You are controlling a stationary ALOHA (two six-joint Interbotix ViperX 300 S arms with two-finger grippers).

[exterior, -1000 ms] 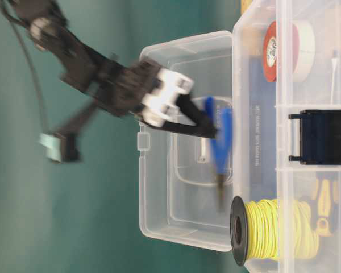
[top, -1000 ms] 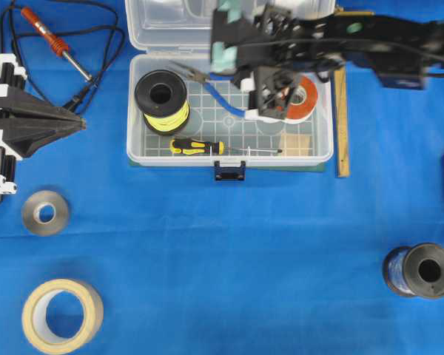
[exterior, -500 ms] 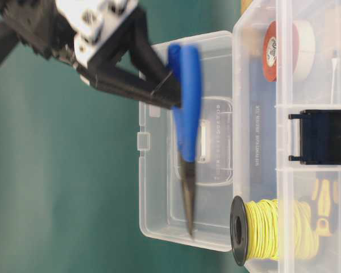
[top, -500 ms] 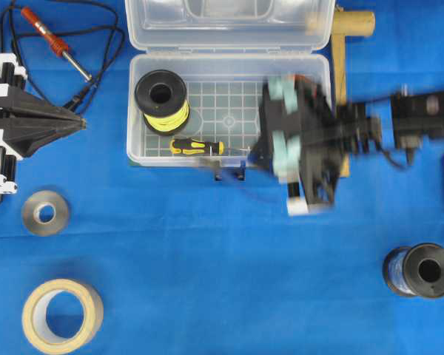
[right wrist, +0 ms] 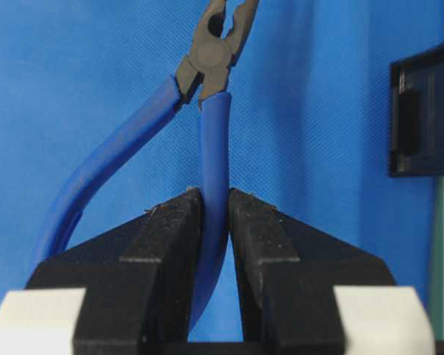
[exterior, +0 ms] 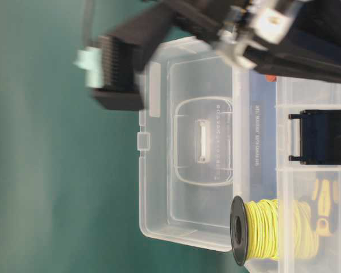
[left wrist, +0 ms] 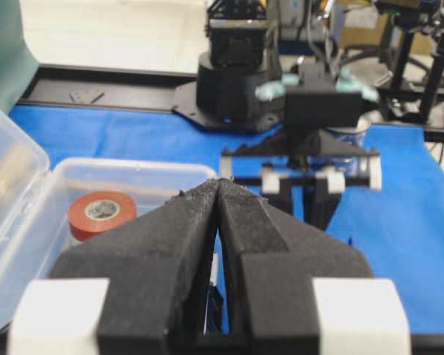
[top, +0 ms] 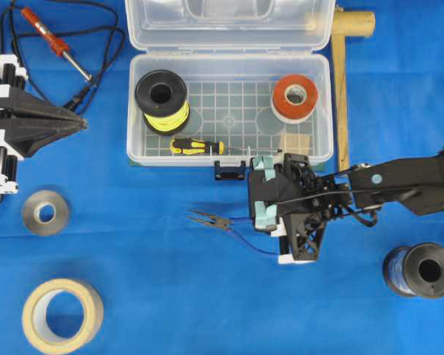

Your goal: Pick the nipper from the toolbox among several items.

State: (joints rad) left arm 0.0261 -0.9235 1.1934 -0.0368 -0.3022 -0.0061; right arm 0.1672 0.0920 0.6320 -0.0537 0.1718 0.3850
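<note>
You've just swung the nipper [top: 220, 223] out of the toolbox [top: 322, 151]; the right gripper [top: 280, 233] pinches one blue handle, holding it over the blue worktop beside the box's front edge. Your left gripper [left wrist: 218, 194] sits closed, empty.

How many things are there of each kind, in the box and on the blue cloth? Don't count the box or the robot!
Tape rolls: 3, red, grey, tan
Wire spools: 2, yellow, dark
Screwdriver: 1
Nipper: 1
Soldering iron: 1
Wooden mallet: 1
Wooden block: 1
Total: 10
</note>
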